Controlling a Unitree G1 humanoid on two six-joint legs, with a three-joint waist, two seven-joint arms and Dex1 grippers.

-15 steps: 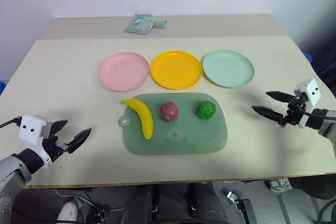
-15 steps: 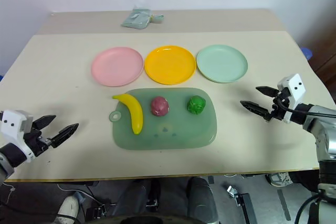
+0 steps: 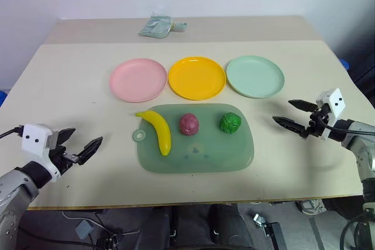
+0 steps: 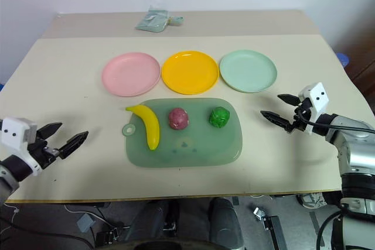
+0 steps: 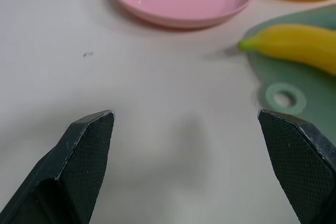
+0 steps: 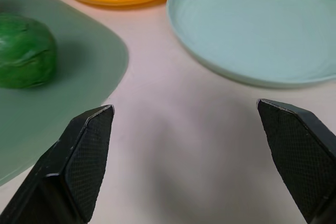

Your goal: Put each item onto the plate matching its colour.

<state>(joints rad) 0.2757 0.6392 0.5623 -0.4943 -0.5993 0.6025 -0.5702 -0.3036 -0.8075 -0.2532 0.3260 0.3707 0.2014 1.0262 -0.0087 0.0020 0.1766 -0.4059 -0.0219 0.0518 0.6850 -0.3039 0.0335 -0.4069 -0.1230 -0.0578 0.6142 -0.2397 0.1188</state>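
On the beige tabletop [image 3: 70, 80] the yellow banana [image 3: 158, 130], the maroon-pink lump [image 3: 188, 124] and the dark green ball [image 3: 230, 123] all lie on the translucent green board [image 3: 196, 156], and just behind it the pink plate [image 3: 138, 79], the yellow plate [image 3: 196, 78] and the mint green plate [image 3: 255, 76] stand in a row with nothing on them. The left claw [image 3: 81, 146] hovers with its fingers spread, well apart from the board on its left side. The right claw [image 3: 290, 113] is spread too and holds nothing, near the right edge of the board and pointing toward it.

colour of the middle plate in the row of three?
Bright yellow: the middle plate sits between a pink one and a mint green one. Clearest in the left eye view.
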